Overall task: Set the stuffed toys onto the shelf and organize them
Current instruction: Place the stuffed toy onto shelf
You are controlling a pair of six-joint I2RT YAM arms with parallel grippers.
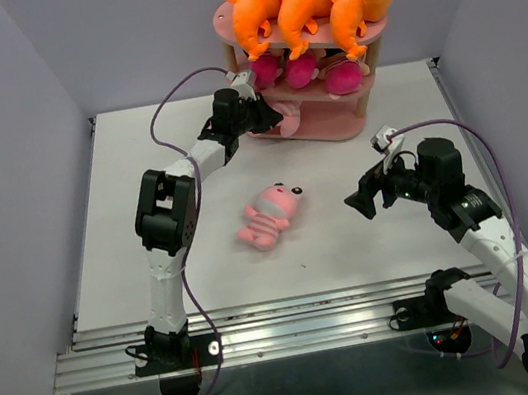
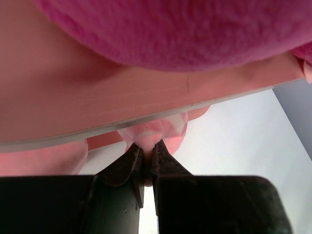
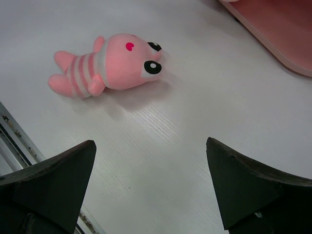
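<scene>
"Which arm is better placed for the striped pig?"

"The right gripper, its jaws wide and empty. The pig lies on the table just to its left, head towards the shelf, feet slanting towards the left arm."

"And the left gripper?"

"Farther off at the shelf's bottom tier, fingers nearly together, pinching a pale pink plush toy beneath the magenta plush toys."

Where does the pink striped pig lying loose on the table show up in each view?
Top external: pig at the centre of the picture.
Left wrist: not in it.
Right wrist: pig upper left, lying on its side.
Shared landmark: the pink shelf, at top centre, across the top, and in the top right corner respectively.
</scene>
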